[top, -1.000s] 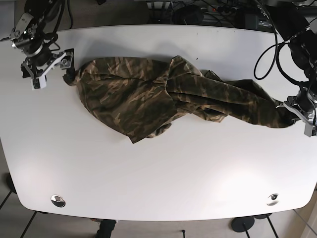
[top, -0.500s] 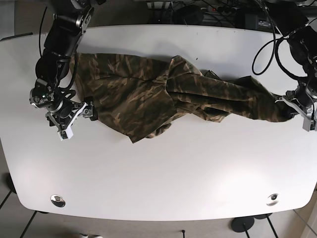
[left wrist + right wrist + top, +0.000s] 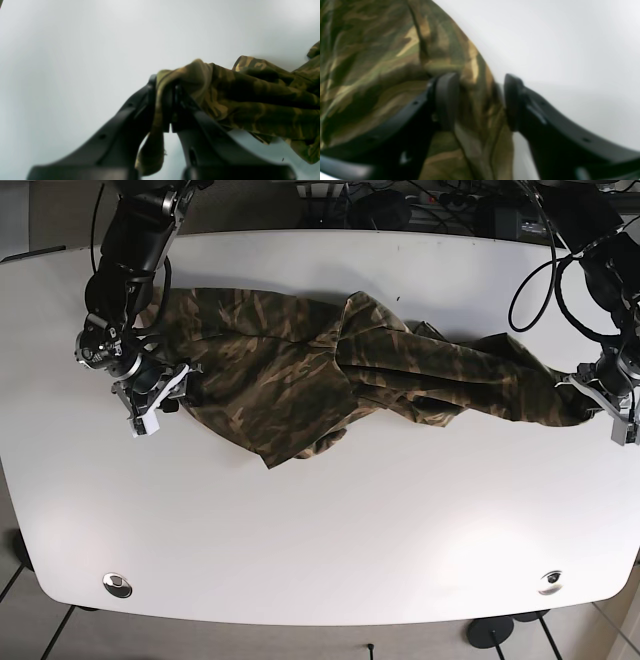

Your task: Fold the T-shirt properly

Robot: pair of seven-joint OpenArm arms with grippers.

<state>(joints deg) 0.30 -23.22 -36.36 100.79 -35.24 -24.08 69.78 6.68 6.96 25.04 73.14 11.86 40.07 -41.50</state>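
T-shirt [image 3: 340,375] sprawls crumpled across our white table [image 3: 330,530]; our left gripper [image 3: 163,100] is clamped on its edge, while our right gripper [image 3: 480,100] straddles the opposite hem, jaws apart.

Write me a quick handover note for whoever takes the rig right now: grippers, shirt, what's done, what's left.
Left gripper: shut on a bunched edge of the T-shirt, at the base view's right end.
Right gripper: jaws open, straddling the shirt's edge at the other end, not yet clamped.
Shirt: lies crumpled and twisted across the table, stretched lengthwise between the two arms.
Done: one end gripped.
Left: close the right gripper, spread the shirt flat, then make every fold.
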